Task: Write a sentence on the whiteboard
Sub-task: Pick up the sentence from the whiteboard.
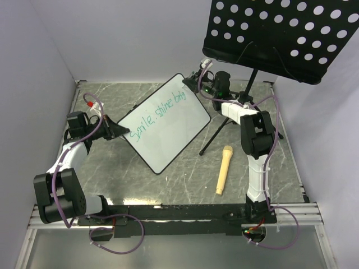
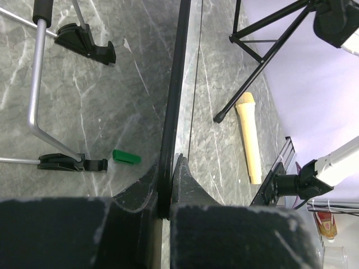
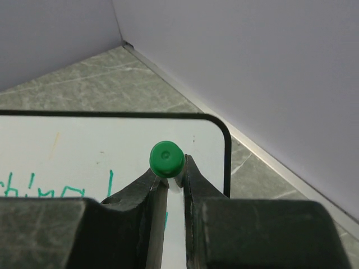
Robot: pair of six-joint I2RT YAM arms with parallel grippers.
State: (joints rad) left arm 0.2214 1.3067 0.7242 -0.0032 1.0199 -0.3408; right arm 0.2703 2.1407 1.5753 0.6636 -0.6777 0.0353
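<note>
Teal sentence (image 1: 157, 116) on whiteboard (image 1: 168, 143), 1 line, grey worktop (image 1: 185, 188) beneath. I see left gripper (image 1: 124, 133) pinching the board's frame edge; right gripper (image 3: 171, 169) pinching a green marker (image 3: 166, 157).

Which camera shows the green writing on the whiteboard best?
Top view: the whole line of writing shows there. The right wrist view catches only a few letters; the left wrist view sees the whiteboard edge-on, no writing.
</note>
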